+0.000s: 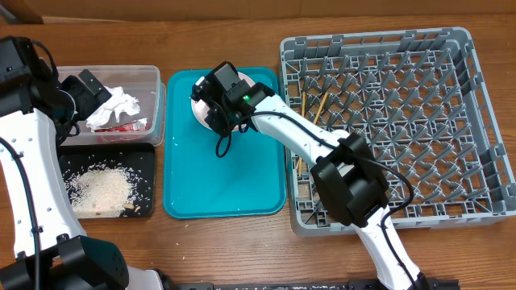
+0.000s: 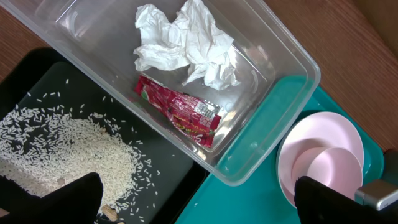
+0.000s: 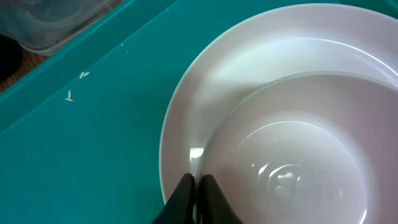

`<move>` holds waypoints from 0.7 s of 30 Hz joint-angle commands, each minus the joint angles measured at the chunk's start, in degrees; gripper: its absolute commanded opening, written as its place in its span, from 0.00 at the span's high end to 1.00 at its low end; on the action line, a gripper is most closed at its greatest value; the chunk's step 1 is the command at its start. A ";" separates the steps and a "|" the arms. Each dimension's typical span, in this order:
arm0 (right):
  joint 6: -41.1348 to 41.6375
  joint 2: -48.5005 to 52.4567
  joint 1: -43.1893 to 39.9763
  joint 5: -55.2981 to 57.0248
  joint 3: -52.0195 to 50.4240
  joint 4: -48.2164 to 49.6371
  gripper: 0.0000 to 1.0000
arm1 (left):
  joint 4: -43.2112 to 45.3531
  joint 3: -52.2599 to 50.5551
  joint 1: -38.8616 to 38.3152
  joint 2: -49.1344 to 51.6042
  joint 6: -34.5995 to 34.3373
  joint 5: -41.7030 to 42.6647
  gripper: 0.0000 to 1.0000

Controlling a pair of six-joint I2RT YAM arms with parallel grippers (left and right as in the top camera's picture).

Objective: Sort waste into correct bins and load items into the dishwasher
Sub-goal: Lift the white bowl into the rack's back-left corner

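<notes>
Right wrist: our right gripper (image 3: 196,198) pinches the left rim, at nine o'clock, of the bowl (image 3: 292,155) nested on the plate (image 3: 205,74). We judge this is to lift it toward the rack (image 1: 387,121) at three o'clock. Our left gripper (image 2: 193,200) hangs spread over the tub (image 2: 292,68).

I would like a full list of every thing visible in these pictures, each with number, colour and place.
clear tub: 1, transparent, table's far left
napkin: 1, white, crumpled, in the clear tub
wrapper: 1, red, in the clear tub
black tray: 1, black, beside the clear tub
rice: many grains, white, in the black tray
teal tray: 1, teal, centre
pink plate: 1, pink, on the teal tray
pink bowl: 1, pink, on the pink plate
dish rack: 1, grey, right side
chopsticks: count unclear, wooden, in the dish rack
left claw: 1, black, open, above the clear tub
right claw: 1, black, shut on the pink bowl's rim
</notes>
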 commanded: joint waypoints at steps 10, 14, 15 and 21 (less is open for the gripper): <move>8.72 -12.26 -1.29 -2.51 10.97 -5.84 0.96 | 0.07 0.74 -0.11 0.20 -1.20 0.20 0.00; 16.02 -18.43 -5.44 -4.48 11.76 -6.91 0.96 | 0.07 0.74 -0.11 0.20 -1.20 0.20 0.00; 17.46 -19.56 -6.97 -6.58 11.76 -7.43 0.96 | 0.07 0.74 -0.11 0.20 -1.20 0.20 0.00; 27.87 -21.79 -25.88 -40.39 11.06 -9.73 0.96 | 0.07 0.74 -0.11 0.20 -1.20 0.20 0.00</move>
